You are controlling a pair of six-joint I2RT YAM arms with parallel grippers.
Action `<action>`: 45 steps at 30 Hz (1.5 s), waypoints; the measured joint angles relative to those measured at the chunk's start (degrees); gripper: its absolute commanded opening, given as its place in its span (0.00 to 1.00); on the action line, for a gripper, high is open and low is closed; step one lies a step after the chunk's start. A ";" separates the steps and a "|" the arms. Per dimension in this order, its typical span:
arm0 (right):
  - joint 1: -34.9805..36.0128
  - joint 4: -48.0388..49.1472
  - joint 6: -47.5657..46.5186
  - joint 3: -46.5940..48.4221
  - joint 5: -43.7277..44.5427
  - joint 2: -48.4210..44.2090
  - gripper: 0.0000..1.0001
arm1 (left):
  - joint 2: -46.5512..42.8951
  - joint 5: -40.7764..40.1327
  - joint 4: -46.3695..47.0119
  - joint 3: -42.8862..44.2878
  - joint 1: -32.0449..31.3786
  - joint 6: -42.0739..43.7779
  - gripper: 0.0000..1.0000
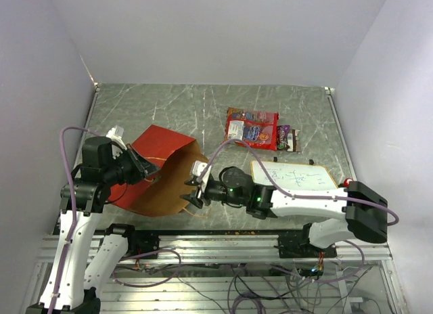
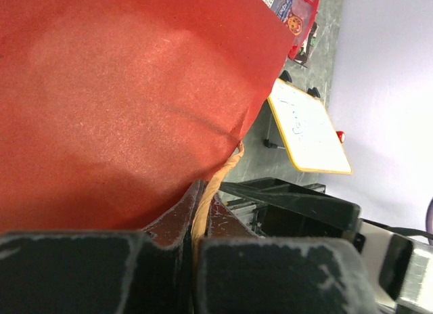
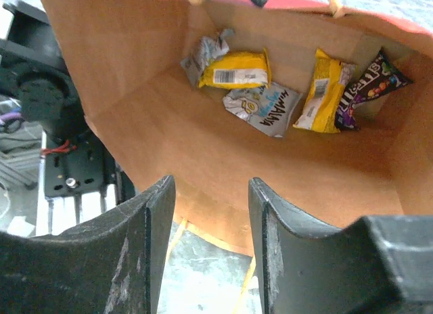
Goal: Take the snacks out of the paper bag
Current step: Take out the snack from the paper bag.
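Observation:
The paper bag (image 1: 160, 143), red outside and kraft inside, lies tilted on the table with its mouth toward the arms. My left gripper (image 1: 145, 169) is shut on its twisted handle (image 2: 206, 197), and the red wall (image 2: 122, 97) fills the left wrist view. My right gripper (image 1: 190, 193) is open and empty at the bag's mouth (image 3: 210, 212). Inside the bag lie a yellow packet (image 3: 237, 70), a pale blue-white packet (image 3: 265, 108), a second yellow packet (image 3: 323, 91), a dark purple packet (image 3: 367, 88) and a crumpled silver one (image 3: 203, 51). A large red snack bag (image 1: 252, 128) and a dark packet (image 1: 287, 139) lie on the table outside.
A wood-framed white board (image 1: 292, 175) lies right of the bag, just beyond my right forearm; it also shows in the left wrist view (image 2: 308, 128). White walls enclose the grey marbled table (image 1: 169, 104). A metal rail (image 1: 203, 243) runs along the near edge.

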 measured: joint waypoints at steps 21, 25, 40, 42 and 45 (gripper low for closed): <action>0.24 19.06 -12.33 6.16 4.66 25.83 0.61 | -0.74 1.66 0.66 0.98 0.00 1.90 0.07; -0.11 24.37 -14.14 10.14 7.50 31.50 0.64 | -1.46 1.88 2.10 2.32 0.00 2.71 0.07; -5.09 37.03 -15.13 19.56 12.76 47.80 0.64 | -1.79 1.88 4.22 2.43 -0.02 3.89 0.07; -5.66 37.73 -15.21 20.92 12.79 49.31 0.62 | -1.31 1.88 4.20 2.75 -0.02 4.22 0.07; -6.34 38.12 -15.15 23.69 12.59 51.76 0.59 | -0.66 1.88 4.17 3.56 -0.02 4.74 0.07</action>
